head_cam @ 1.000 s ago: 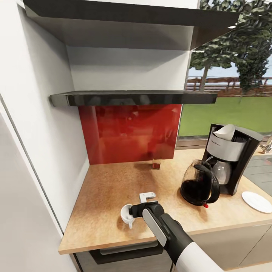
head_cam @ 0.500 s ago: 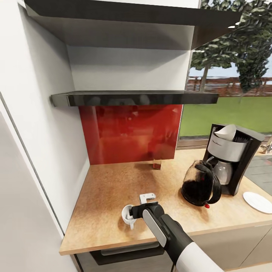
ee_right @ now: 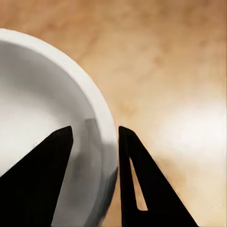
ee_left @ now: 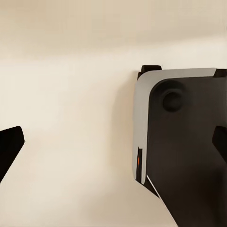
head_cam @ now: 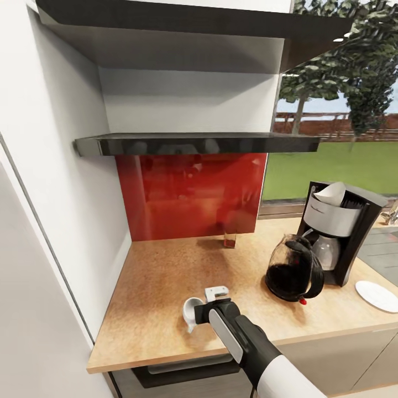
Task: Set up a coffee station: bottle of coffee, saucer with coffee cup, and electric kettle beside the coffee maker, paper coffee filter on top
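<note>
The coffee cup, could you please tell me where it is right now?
In the head view the coffee cup is near the countertop's front edge, its rim pinched by the right gripper, well left of the kettle and coffee maker.

Your wood-grain orange-brown table (head_cam: 160, 287) runs from the white wall on the left toward the window. On it you have 1 small white ceramic coffee cup (head_cam: 190, 311) near the front edge, 1 round dark glass kettle (head_cam: 293, 269) just beside the black and silver coffee maker (head_cam: 340, 232), 1 flat white saucer (head_cam: 377, 294) at the right, and 1 small bottle (head_cam: 229, 240) against the red backsplash. The dark glossy shelf (head_cam: 196, 144) hangs above.
</note>
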Controlling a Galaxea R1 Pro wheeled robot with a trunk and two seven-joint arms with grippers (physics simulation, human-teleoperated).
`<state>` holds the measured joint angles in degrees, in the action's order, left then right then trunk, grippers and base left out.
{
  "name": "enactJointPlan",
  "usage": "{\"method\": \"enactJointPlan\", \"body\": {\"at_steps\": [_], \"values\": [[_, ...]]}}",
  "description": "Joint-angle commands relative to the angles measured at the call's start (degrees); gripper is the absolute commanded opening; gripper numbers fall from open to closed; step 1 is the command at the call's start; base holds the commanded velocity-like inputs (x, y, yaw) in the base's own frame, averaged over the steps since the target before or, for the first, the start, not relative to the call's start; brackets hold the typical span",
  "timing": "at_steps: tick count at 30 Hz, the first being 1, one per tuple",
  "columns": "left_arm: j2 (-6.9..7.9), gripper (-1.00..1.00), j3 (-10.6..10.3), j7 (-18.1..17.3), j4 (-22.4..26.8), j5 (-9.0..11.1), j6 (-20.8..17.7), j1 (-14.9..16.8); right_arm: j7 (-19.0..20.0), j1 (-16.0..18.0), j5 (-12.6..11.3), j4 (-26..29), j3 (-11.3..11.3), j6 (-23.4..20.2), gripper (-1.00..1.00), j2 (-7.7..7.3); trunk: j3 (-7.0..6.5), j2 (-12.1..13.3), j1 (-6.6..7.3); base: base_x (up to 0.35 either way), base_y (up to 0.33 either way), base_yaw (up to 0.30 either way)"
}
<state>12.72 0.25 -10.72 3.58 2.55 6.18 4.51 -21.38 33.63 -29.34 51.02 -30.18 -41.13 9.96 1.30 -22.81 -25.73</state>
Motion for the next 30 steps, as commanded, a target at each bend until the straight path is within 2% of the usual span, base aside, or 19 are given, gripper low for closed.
{"method": "enactJointPlan", "body": {"at_steps": [1, 30], "values": [[0.02, 1.0, 0.0, -0.3, -0.1, 0.3, 0.1, 0.1, -0.6, 0.0, -1.0, 0.0, -0.1, -0.1, -1.0, -0.03, 0.15, -0.1, -0.05, 0.0, 0.0, 0.0], [-0.06, 1.0, -0.1, -0.2, 0.0, 0.2, 0.2, 0.1, -0.6, 0.0, -1.0, 1.7, -0.1, -0.2, -1.0, 0.04, 0.15, -0.1, -0.05, 0.0, 0.0, 0.0]]}}
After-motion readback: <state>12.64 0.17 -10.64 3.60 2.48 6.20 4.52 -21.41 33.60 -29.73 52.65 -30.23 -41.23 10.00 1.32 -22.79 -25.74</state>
